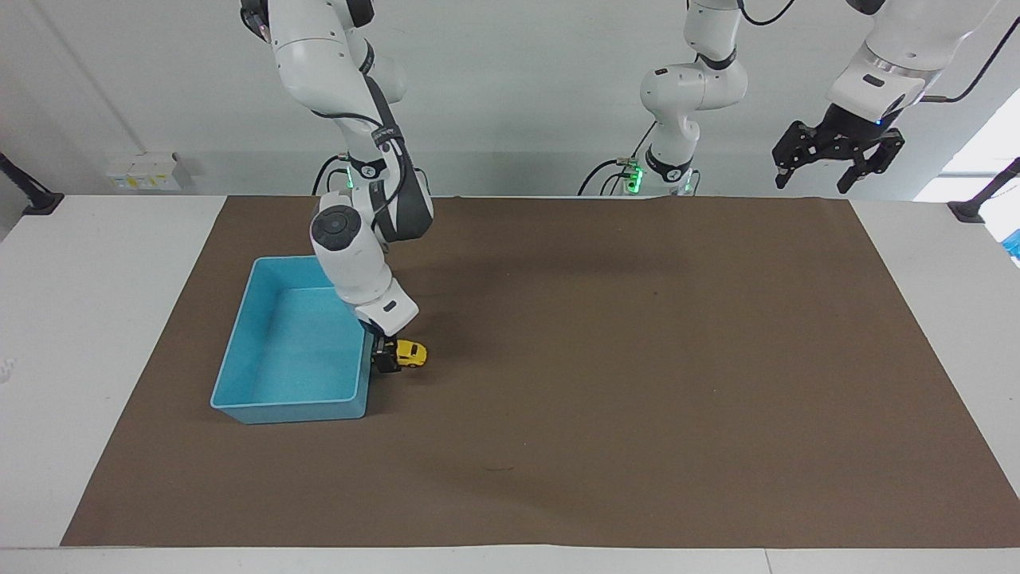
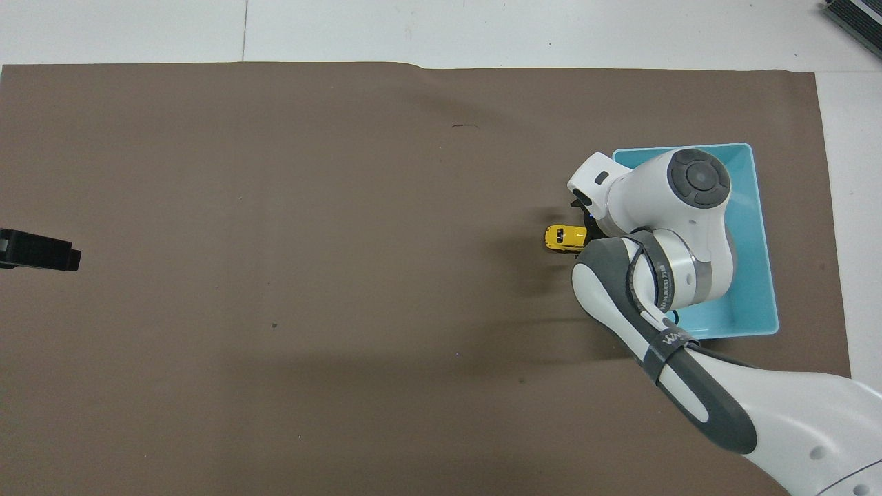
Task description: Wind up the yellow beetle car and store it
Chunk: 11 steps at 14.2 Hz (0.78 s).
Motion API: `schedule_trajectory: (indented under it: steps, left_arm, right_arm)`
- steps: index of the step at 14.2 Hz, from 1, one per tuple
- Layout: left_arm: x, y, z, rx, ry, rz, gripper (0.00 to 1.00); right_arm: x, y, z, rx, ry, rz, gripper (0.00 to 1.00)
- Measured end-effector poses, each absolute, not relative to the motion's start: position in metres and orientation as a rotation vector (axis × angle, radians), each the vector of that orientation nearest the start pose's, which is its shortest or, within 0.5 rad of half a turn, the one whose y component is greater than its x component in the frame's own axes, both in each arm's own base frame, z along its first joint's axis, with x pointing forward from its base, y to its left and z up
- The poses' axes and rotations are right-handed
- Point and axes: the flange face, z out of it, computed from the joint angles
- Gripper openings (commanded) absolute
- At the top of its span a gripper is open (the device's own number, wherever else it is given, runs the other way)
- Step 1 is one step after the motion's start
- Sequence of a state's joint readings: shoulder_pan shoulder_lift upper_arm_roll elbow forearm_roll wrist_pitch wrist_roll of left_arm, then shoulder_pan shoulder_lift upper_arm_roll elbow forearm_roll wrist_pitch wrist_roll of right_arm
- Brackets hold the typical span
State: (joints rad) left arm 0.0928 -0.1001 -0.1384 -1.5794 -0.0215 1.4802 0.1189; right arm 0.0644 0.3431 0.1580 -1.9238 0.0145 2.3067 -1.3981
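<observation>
Right gripper (image 1: 388, 356), jaws wide, brackets the rear of the tiny bright yellow beetle car (image 1: 412, 352) on the brown mat, just beside the light-blue plastic bin (image 1: 239, 365). Step: wind-up grasp; next, closing and dragging backward. Left gripper (image 1: 837, 155) waits raised, spread.

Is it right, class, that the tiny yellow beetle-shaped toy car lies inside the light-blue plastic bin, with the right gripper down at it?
Not quite. The facing view shows the yellow toy car on the brown mat beside the light-blue bin, not inside it. The right gripper is indeed down at it.
</observation>
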Motion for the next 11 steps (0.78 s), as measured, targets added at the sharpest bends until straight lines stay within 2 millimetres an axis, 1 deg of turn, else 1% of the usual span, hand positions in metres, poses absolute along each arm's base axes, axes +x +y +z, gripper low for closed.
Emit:
schedule_trajectory:
  steps: [5,6,7,9,10,11]
  left_arm:
    - [0.513,-0.030,0.665,-3.138,0.261,0.000,1.00]
    - [0.513,-0.030,0.665,-3.138,0.261,0.000,1.00]
    - [0.513,-0.030,0.665,-3.138,0.261,0.000,1.00]
    - [0.513,-0.030,0.665,-3.138,0.261,0.000,1.00]
    - [0.513,-0.030,0.665,-3.138,0.261,0.000,1.00]
    - [0.513,-0.030,0.665,-3.138,0.261,0.000,1.00]
  right_arm:
    - [0.609,0.137,0.304,2.204,2.280,0.117,1.00]
    - [0.608,0.138,0.301,2.202,2.284,0.115,0.98]
    - [0.607,0.139,0.301,2.200,2.286,0.114,0.87]
    - [0.607,0.140,0.301,2.198,2.288,0.114,0.71]
    - [0.607,0.141,0.301,2.198,2.288,0.114,0.59]
    - [0.607,0.141,0.301,2.196,2.290,0.114,0.25]
